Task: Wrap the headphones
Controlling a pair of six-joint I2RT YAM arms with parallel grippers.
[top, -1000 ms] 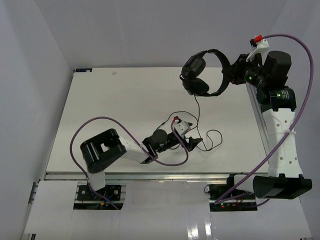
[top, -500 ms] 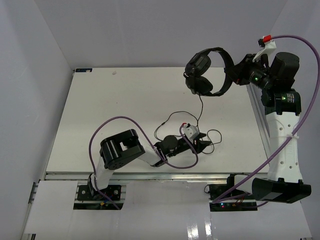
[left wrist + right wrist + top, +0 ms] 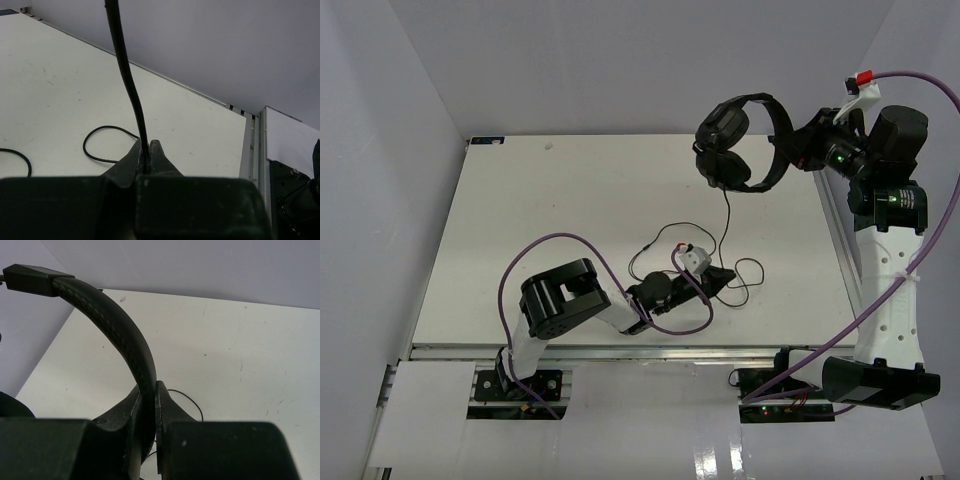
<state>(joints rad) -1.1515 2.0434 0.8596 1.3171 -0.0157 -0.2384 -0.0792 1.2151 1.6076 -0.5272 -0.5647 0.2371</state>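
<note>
Since a second ago the left arm has drawn its elbow in and reached to the right, and the left pincer (image 3: 722,276), then spread wide, has come together on the thin dark cable (image 3: 725,213); the right arm has carried its load a little up and to the right. Seen from the left wrist, the two tips of the left pincer (image 3: 145,146) are clamped on that cable (image 3: 128,75), which rises steeply from them, while a loose loop of it lies on the white worktop (image 3: 60,95) just beyond. The right pincer (image 3: 792,150) is clamped on the stitched, arched headband (image 3: 116,325) of the black over-ear headphones (image 3: 745,140), holding them in the air over the far right corner of the worktop (image 3: 560,190), the two round padded earcups to the left of the grip. From the earcups the cable drops to the left pincer, with slack curls beside it. A small strip (image 3: 486,141) at the worktop's far left corner is too small to read. Green lights (image 3: 839,158) glow on the right arm, and a purple cable (image 3: 924,262) arcs along it.
</note>
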